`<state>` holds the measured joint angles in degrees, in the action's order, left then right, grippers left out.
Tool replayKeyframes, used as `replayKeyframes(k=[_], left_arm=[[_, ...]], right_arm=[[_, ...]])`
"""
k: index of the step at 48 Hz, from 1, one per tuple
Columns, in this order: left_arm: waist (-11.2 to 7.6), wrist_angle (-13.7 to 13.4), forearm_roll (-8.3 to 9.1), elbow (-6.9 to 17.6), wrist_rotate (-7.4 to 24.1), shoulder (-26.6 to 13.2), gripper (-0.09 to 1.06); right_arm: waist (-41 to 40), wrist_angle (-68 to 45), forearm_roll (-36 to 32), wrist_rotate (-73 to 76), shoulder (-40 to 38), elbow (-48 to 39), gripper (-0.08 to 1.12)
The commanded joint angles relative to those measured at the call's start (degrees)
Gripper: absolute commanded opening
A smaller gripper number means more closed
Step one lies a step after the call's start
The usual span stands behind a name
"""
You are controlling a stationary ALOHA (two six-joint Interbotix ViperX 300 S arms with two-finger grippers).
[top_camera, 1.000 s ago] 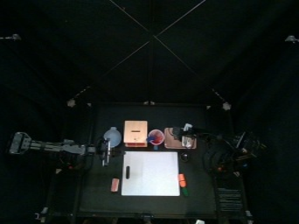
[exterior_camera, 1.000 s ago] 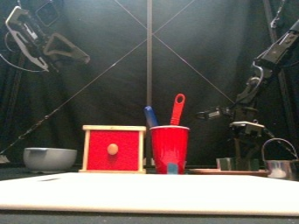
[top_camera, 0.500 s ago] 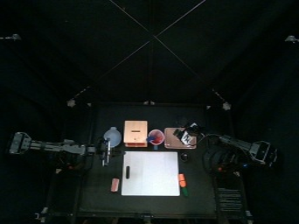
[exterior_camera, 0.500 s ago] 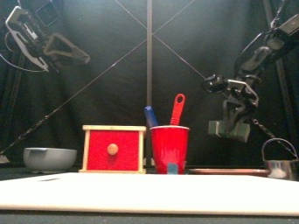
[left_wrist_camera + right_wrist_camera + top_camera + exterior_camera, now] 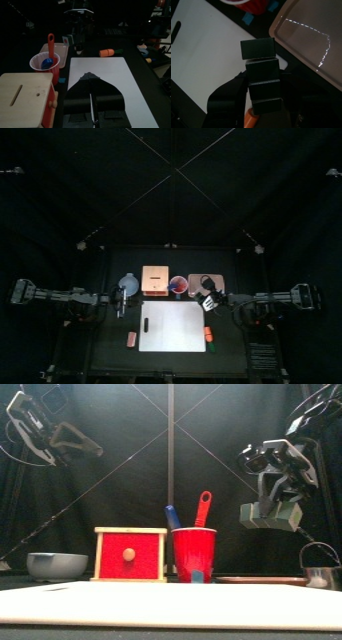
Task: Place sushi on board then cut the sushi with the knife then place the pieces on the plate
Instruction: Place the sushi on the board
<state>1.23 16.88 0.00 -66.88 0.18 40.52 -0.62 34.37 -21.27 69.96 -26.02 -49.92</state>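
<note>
My right gripper [image 5: 262, 86] is shut on the dark green sushi roll [image 5: 260, 64], a stack of several blocks held around its middle. The roll [image 5: 267, 515] hangs in the air above the edge between the pink plate [image 5: 308, 47] and the white cutting board [image 5: 204, 50]. From above, the right gripper [image 5: 207, 301] sits at the board's [image 5: 174, 328] back right corner. The red cup [image 5: 195, 554] holds a red knife [image 5: 202, 508] and a blue knife [image 5: 171, 516]. My left gripper [image 5: 89, 77] is shut and empty, raised over the board's left side.
A wooden box with a red drawer [image 5: 130, 554] and a blue-grey bowl [image 5: 56, 564] stand at the back left. A metal pail [image 5: 318, 574] is at the right. An orange toy [image 5: 209, 334] lies right of the board, a pink one [image 5: 131, 338] to its left.
The right gripper has risen from the pink plate with the sushi roll in it and moved toward the board. The left arm has stayed still.
</note>
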Motion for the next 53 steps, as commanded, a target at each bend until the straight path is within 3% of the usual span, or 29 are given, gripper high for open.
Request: replayKeyframes(k=[1,12,25,40,53], left_arm=[[1.14,0.4,0.09,1.0,0.2,-0.1,-0.01],[3.16,0.3,-0.09,0.5,0.1,-0.1,-0.01],[3.96,0.4,0.0,0.0,0.2,-0.1,-0.01],[4.13,0.3,0.09,-0.3,0.2,0.0,-0.01],[4.39,-0.2,0.62,-1.0,0.3,0.2,-0.01]], right_arm=[[6.0,3.3,-8.0,11.3,1.8,3.6,0.59],[13.6,8.3,-17.8,34.0,8.9,9.3,0.59],[17.9,11.3,-19.8,50.9,20.4,16.2,0.59],[18.9,11.9,-14.6,57.9,32.3,26.4,0.59],[19.3,16.0,-7.9,57.7,37.8,32.7,0.59]])
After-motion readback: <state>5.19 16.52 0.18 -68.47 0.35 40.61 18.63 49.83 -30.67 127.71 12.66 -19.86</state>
